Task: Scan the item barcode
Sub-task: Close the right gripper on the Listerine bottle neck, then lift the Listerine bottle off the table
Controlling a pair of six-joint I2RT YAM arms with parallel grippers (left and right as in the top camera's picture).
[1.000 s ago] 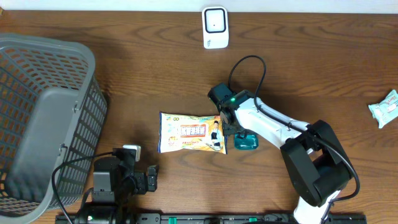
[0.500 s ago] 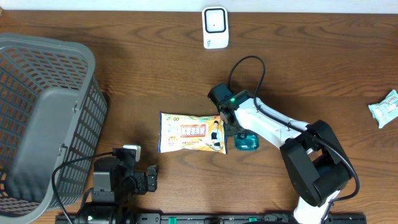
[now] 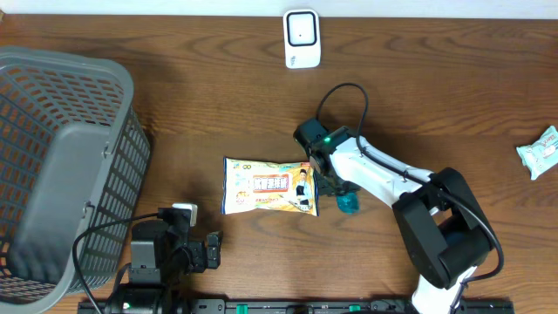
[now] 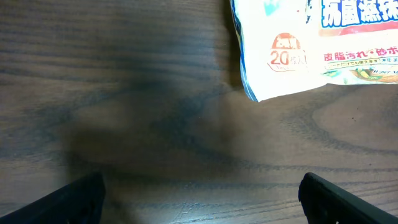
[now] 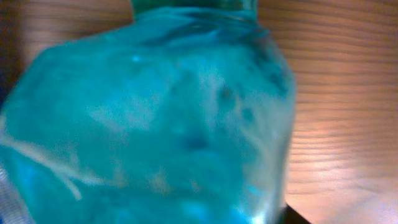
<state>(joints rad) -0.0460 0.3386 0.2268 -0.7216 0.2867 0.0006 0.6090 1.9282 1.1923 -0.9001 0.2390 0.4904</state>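
Hovering at the right end of the wet-wipes packet, the right gripper is being held low over the table. Its wrist view is being filled by a blurred teal surface, part of an object beside the packet that the jaws are closing on. The left gripper is being shown spread wide, with only bare wood between its fingers and a corner of the packet ahead. The packet is being seen lying flat, printed face up, mid-table. A white scanner is being shown at the far edge, a grey basket at the left, and a small pale wrapper at the right edge, all on dark wood grain.
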